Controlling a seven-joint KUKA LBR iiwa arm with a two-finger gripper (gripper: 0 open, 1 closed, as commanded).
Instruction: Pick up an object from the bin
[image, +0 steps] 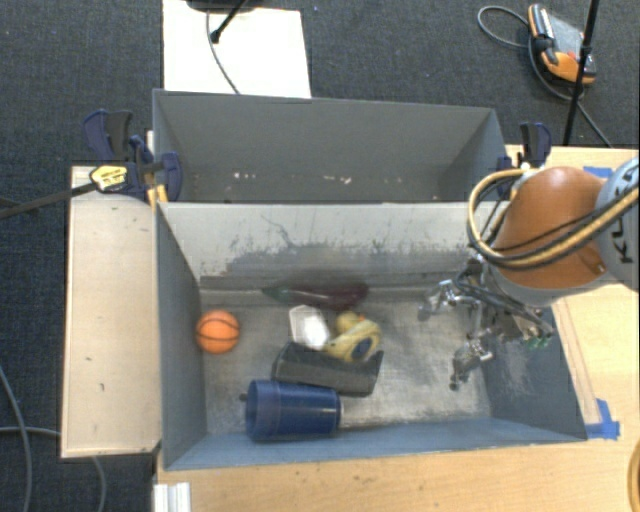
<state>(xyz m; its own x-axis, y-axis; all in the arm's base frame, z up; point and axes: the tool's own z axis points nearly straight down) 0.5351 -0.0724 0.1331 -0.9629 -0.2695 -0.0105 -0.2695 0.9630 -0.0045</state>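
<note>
end effector (468, 360) sits low over the right part of the grey bin (190, 300), above bare floor, with nothing under it that i can see. from this angle i cannot tell whether it is apart or together, and i see nothing clamped in it.

the things all lie to its left, well apart from it. nearest are a yellow curved toy (354, 340) and, touching it on the near side, a black block (328, 368). a small white lump (308, 326) sits just beside the yellow toy, a dark blue cup (292, 410) lies on its side by the front wall, a dark purple long thing (320, 294) lies along the back, and an orange ball (218, 331) rests alone by the left wall.

my judgement: the yellow toy looks light and probably smooth, so i would take it across its narrow middle. the black block looks soft and light, and should grip easily across its short side. the ball would likely roll away.
</note>
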